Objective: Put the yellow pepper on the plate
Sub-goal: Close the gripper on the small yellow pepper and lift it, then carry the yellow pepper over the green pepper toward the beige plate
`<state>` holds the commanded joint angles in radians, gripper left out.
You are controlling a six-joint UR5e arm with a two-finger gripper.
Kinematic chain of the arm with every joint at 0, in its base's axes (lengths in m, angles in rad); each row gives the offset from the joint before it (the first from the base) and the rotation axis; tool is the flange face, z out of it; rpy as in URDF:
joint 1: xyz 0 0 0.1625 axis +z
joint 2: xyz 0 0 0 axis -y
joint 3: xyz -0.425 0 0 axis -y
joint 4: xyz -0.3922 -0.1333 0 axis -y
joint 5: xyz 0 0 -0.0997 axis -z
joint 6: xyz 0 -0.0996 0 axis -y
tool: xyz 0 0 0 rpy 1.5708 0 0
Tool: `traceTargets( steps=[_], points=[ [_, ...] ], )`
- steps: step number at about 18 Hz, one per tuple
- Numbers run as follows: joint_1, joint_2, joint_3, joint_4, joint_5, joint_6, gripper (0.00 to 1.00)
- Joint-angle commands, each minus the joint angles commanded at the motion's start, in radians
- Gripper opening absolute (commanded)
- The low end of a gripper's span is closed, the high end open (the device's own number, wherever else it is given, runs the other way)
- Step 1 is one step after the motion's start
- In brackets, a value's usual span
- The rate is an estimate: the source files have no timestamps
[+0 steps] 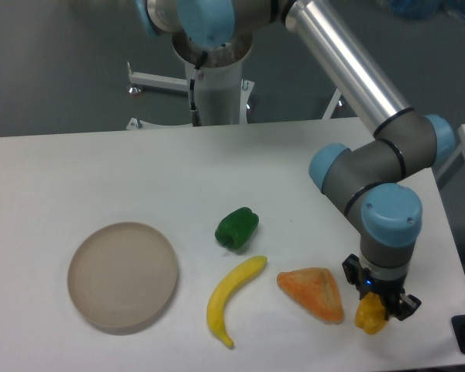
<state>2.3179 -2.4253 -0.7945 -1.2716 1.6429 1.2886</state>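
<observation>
Step in hand, as judged: carry the yellow pepper to the plate. Left to right across the white tabletop (54, 170): the plate (123, 274), at about 8 o'clock of the scene, bare and well apart from the load; then the green pepper (236, 228) near centre, with the banana (231, 298) just below it at 6 o'clock of it, curving down-left; then the orange wedge (315, 293), lying flat; then, just beside the wedge at its 3 o'clock, the tool (378, 304) clenched on the yellow pepper (370, 317), fingers pressed to either side of it. The pepper sits low at about 5 o'clock of the scene, near the tabletop's front edge; it has cleared the surface. To do the carry well: keep the height, since the straight path toward 9 o'clock runs over the wedge and the banana, both close to the line; keep the grip firm because the pepper is small and blocky and only its upper part seems held; travel level, stop over the plate's middle, lower until the pepper is just above the dish, then release, so it does not roll to the low rim. Risk: brushing the wedge in passing, it being so near. Surface: plain matte white, uncluttered by tooling, a dark object at the far right edge. Room: grey backdrop behind, a white metal stand frame (159, 81) at 12 o'clock, the arm's base column (217, 93) rising there
</observation>
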Motion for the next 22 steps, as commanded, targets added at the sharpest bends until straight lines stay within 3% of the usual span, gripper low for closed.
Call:
traceTargets(
  steps=[8, 17, 22],
  points=[
    [-0.06, 0.106, -0.037, -0.181, 0.003, -0.127, 0.39],
    [-0.202, 0.244, -0.184, -0.242, 0.002, -0.345, 0.41],
    [-0.296, 0.281, -0.271, -0.246, -0.012, -0.51, 0.42]
  ],
)
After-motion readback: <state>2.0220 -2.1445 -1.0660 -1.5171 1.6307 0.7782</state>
